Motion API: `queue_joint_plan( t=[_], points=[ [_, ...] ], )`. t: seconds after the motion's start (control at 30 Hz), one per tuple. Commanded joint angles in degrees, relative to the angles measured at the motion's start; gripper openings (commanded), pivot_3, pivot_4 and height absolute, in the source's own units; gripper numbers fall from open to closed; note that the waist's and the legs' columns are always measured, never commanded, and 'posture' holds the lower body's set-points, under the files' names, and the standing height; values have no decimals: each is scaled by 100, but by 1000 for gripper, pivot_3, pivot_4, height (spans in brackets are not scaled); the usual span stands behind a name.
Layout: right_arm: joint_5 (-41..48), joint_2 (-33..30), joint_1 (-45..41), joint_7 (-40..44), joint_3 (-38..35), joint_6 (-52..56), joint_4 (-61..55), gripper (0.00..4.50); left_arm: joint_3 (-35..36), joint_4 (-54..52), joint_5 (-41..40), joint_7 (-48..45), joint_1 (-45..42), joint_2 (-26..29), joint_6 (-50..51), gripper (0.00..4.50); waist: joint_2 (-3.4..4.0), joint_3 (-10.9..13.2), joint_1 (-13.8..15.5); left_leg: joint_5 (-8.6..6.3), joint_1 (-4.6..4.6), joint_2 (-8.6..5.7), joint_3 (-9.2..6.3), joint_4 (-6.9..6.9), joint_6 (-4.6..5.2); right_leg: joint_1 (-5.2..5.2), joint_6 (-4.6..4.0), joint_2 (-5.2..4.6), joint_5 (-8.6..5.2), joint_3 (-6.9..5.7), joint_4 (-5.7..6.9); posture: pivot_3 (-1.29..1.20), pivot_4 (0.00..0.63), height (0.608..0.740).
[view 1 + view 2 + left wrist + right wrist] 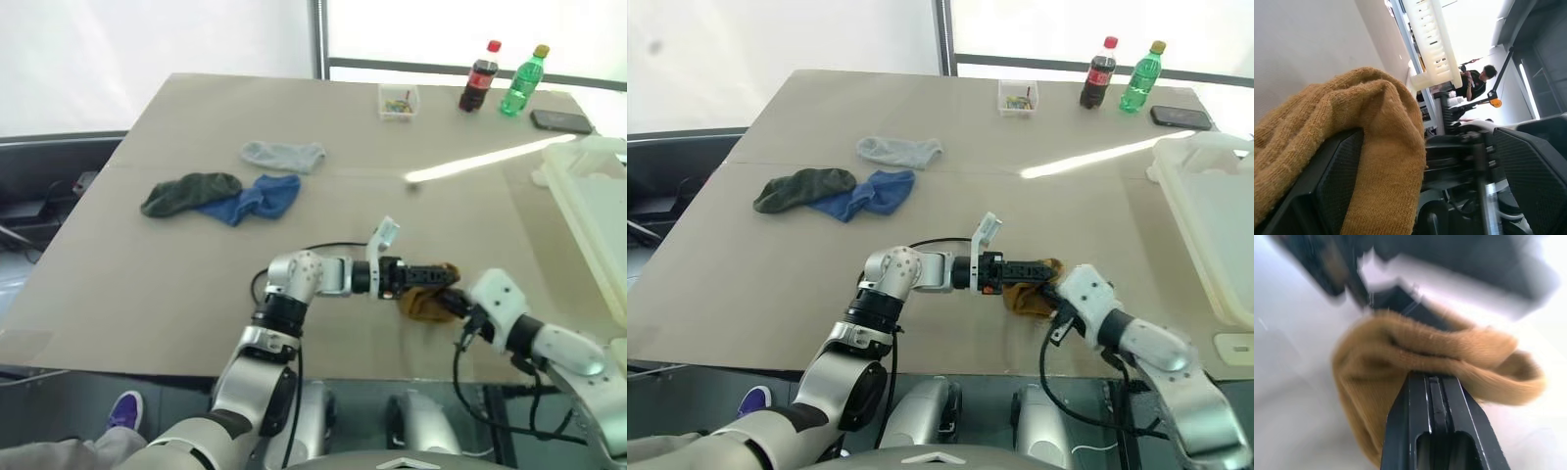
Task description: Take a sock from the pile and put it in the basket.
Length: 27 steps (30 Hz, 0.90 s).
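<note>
The mustard-yellow sock (423, 303) hangs just above the table near its front edge, between my two grippers. My right gripper (1432, 382) is shut on the sock (1415, 352), pinching a fold of it. My left gripper (439, 277) points right with its jaws wide open, and the sock (1356, 122) is draped over one finger (1334, 188); the other finger (1533, 171) is bare. The pile lies at the back left: a grey sock (284, 155), a dark green sock (189, 192) and a blue sock (257, 198). The white basket (1205, 211) stands at the table's right edge.
A small clear box (398, 102), a cola bottle (479, 76), a green bottle (523, 80) and a dark phone (560, 121) stand along the far edge. A person (1476, 81) stands beyond the basket in the left wrist view.
</note>
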Motion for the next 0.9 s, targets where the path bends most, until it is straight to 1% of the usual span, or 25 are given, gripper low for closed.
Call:
queue_joint_plan(
  t=[0.03, 0.07, 0.13, 0.2, 0.4, 0.47, 0.57, 0.63, 0.7, 0.73, 0.83, 0.9],
  points=[
    [788, 25, 133, -59, -578, 560, -554, 41, -604, -188, 428, -254, 298, 273, -328, 4500, 0, -2, -18, 0, 0, 1, 0, 0, 0, 0, 0, -5, 0, 1, 0, 0, 150, 729],
    [866, 31, 130, -106, -617, 619, -582, 41, -676, -296, 414, -335, 345, 335, -346, 4500, 2, -3, -21, -1, 2, 3, 2, 0, 0, 0, -1, -21, 0, 4, 0, 0, 150, 729],
    [998, 56, 86, -227, -686, 756, -572, 41, -745, -453, 384, -468, 417, 431, -410, 4500, 6, -6, -24, -1, 4, 3, 3, 0, 0, 0, -2, -23, 0, 5, 0, 0, 150, 729],
    [828, 10, -66, -413, -607, 802, -384, 41, -832, -684, 367, -640, 500, 563, -522, 4500, 9, -7, -31, -1, 2, 4, 2, 0, 0, -2, -2, -23, -1, 5, 1, 0, 150, 729],
    [380, 48, -748, -465, 304, 593, 497, 41, -821, -1297, 298, -848, 749, 853, -796, 4500, 12, -6, -96, 0, -7, 3, 1, -1, 1, -9, -3, -25, -1, 2, -1, 0, 150, 729],
    [268, -17, -848, -396, 510, 554, 701, 41, -907, -1555, 381, -927, 861, 987, -1004, 4500, 13, -5, -111, -1, -10, 2, 1, -4, 1, -12, -3, -24, -1, 2, -2, 0, 150, 729],
    [24, -213, -868, -254, 815, 448, 1022, 41, -750, -1907, 386, -815, 1033, 1056, -1260, 4500, 13, -5, -131, -3, -13, -1, 3, -4, 4, -12, -3, -26, -1, 4, -4, 0, 150, 729],
    [-141, -319, -827, -213, 937, 325, 1211, 41, -756, -2136, 478, -811, 1152, 1210, -1452, 4500, 13, -5, -134, -3, -12, -1, 3, -3, 5, -11, -3, -27, -1, 3, -5, 0, 150, 729],
    [-198, -368, -799, -178, 936, 198, 1344, 41, -720, -2452, 595, -877, 1330, 1510, -1718, 4500, 13, -5, -138, -3, -9, 0, 3, -3, 5, -9, -3, -26, -1, 3, -5, 0, 150, 729],
    [-126, -323, -805, -197, 820, 164, 1326, 41, -737, -2615, 675, -974, 1436, 1719, -1874, 4500, 14, -6, -144, -3, -8, 1, 3, -3, 5, -10, -3, -26, -1, 3, -5, 0, 150, 729],
    [301, -187, -837, -185, 366, 160, 1002, 41, -784, -2889, 857, -1309, 1720, 2314, -2272, 4500, 18, -3, -143, -3, -7, 3, 2, -5, 4, -11, -3, -24, -1, 4, -3, 0, 150, 729],
    [571, -147, -847, -179, 109, 206, 748, 41, -715, -2940, 871, -1424, 1836, 2516, -2470, 4500, 23, 1, -136, -3, -11, 2, 3, -5, 4, -12, -3, -28, -1, 5, -5, 0, 150, 729]
  ],
)
